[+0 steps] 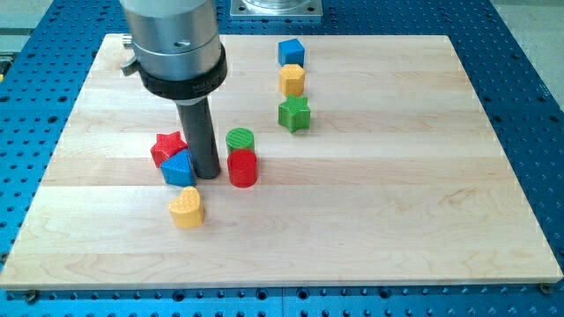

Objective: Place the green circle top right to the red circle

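The green circle (240, 139) sits directly above the red circle (242, 167) in the view, touching it. My tip (206, 173) rests on the board just left of the red circle, between it and the blue triangle (179, 168). The rod rises from the tip to the grey arm body at the view's top left.
A red star (167, 146) touches the blue triangle at its upper left. A yellow heart (187, 208) lies below them. A green star (294, 114), a yellow hexagon (293, 80) and a blue cube (291, 52) form a column at the view's top centre on the wooden board (423, 176).
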